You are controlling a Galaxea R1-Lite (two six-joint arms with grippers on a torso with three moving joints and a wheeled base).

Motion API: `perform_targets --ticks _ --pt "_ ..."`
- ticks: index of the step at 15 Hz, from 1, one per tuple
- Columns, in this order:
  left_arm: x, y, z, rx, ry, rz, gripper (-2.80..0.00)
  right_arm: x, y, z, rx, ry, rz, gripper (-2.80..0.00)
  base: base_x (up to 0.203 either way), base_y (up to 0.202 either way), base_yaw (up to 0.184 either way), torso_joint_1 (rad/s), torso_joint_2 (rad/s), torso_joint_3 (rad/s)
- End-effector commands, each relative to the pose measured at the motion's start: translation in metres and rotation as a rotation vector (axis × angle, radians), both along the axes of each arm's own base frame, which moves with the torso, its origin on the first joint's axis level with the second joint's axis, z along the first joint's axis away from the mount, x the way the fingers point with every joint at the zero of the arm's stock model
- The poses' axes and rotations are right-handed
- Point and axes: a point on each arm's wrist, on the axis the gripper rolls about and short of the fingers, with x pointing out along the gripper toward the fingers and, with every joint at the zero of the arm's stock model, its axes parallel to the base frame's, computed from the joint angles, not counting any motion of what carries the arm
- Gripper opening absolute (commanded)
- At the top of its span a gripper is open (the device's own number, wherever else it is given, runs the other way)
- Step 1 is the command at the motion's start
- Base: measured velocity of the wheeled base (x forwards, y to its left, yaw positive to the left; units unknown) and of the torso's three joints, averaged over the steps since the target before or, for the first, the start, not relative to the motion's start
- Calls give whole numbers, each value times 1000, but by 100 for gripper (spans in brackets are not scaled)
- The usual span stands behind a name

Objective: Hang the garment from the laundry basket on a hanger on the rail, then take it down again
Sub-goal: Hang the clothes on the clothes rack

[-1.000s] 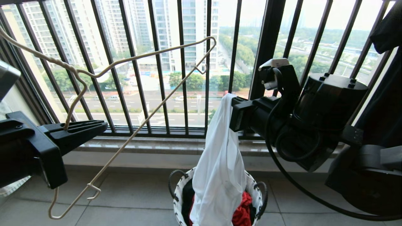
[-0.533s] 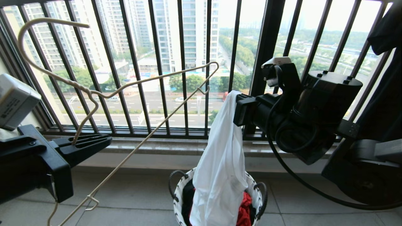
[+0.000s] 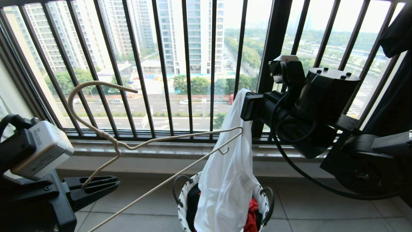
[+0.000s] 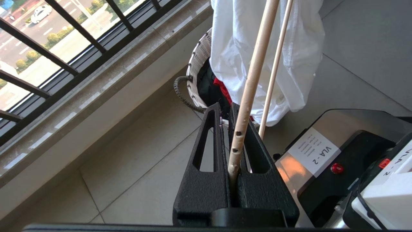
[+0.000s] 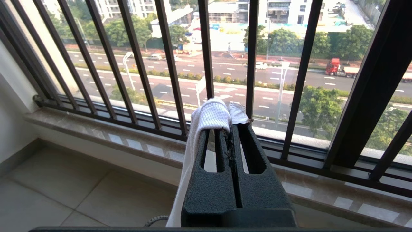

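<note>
Black barred window (image 3: 186, 64), daylight, stone sill (image 3: 167, 149), grey tiled floor (image 3: 145, 206).

The head view looks forward and slightly down at the black window bars (image 3: 186, 64), with both arms reaching in from its sides. The left wrist view sits close behind its gripper (image 4: 229, 116), facing down toward the floor tiles (image 4: 128, 180) and the basket (image 4: 198, 64). The right wrist view looks level past its gripper (image 5: 230, 129) through the bars to the street. All three share the white shirt (image 3: 225, 180) and the sill (image 3: 161, 148).
</note>
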Motion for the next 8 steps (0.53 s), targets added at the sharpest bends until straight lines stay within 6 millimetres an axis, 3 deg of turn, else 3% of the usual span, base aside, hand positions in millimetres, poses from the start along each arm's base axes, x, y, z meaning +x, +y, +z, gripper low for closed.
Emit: perform_targets --ticks 1,8 --pt "2 -5 0 -6 18 -22 -280 5 4 4 39 -4 -45 -280 0 0 0 0 0 0" --pt "7 -8 1 -7 26 4 -280 0 41 12 159 19 -176 -280 0 0 0 0 0 0"
